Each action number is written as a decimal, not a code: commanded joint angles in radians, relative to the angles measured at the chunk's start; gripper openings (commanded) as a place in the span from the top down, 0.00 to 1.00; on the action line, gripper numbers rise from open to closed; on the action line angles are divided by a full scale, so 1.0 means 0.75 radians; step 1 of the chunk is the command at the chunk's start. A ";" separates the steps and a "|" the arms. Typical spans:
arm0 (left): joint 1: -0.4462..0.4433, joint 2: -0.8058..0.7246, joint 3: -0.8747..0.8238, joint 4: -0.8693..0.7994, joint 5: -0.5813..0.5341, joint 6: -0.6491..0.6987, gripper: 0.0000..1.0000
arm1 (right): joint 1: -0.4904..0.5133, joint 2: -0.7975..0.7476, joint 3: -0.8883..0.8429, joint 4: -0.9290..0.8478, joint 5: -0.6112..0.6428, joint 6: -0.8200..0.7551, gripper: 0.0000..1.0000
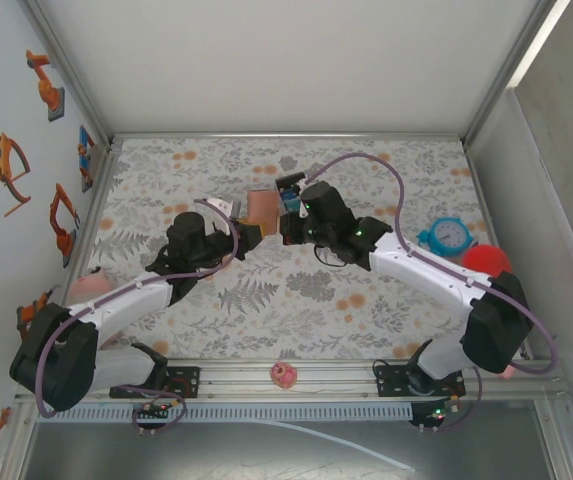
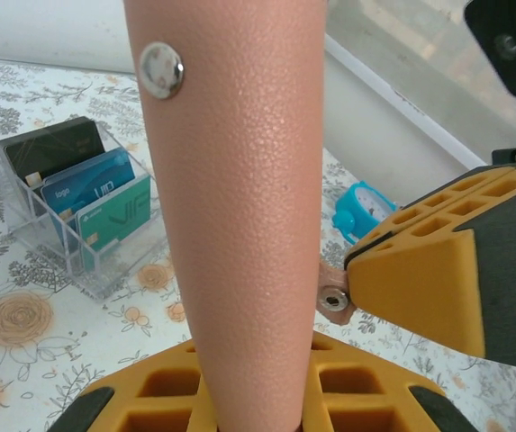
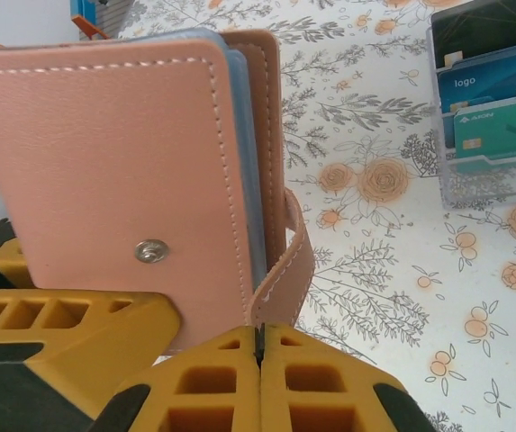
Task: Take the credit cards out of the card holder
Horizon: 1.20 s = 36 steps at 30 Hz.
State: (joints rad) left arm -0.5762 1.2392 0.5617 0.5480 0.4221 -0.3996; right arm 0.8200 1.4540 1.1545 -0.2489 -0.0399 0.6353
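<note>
Left gripper (image 1: pixel 243 236): pads clamped on lower edge of card holder (image 3: pixel 104 171), which stands upright, lifted off table (image 1: pixel 266 300). Looks like an anchor grip, so the other arm can work.

Card holder mid-table between both arms, covers near-closed. Credit cards not out; blue-grey layers (image 3: pixel 242 153) between covers, cannot tell card from lining.

Right gripper (image 3: pixel 259 353): pads pinched tight on snap strap (image 3: pixel 294 261), likely to pull flap open.

Clear stand (image 2: pixel 86 261) with other cards just beyond. Blue clock (image 2: pixel 364 209) far right, uninvolved.
</note>
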 commanded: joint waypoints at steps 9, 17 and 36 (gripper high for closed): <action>0.009 -0.054 -0.002 0.087 0.048 -0.027 1.00 | -0.003 -0.116 -0.024 -0.033 0.043 -0.104 1.00; 0.022 -0.101 -0.003 0.026 0.073 -0.025 1.00 | -0.011 -0.249 -0.132 0.077 0.016 -0.190 0.75; 0.036 -0.296 0.002 -0.137 0.230 -0.021 1.00 | -0.169 -0.328 -0.310 0.531 -0.632 -0.182 0.20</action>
State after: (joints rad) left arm -0.5549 1.0496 0.5606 0.4389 0.5434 -0.4141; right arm 0.6952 1.1938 0.9161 0.0566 -0.3870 0.5114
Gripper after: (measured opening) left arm 0.164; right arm 0.796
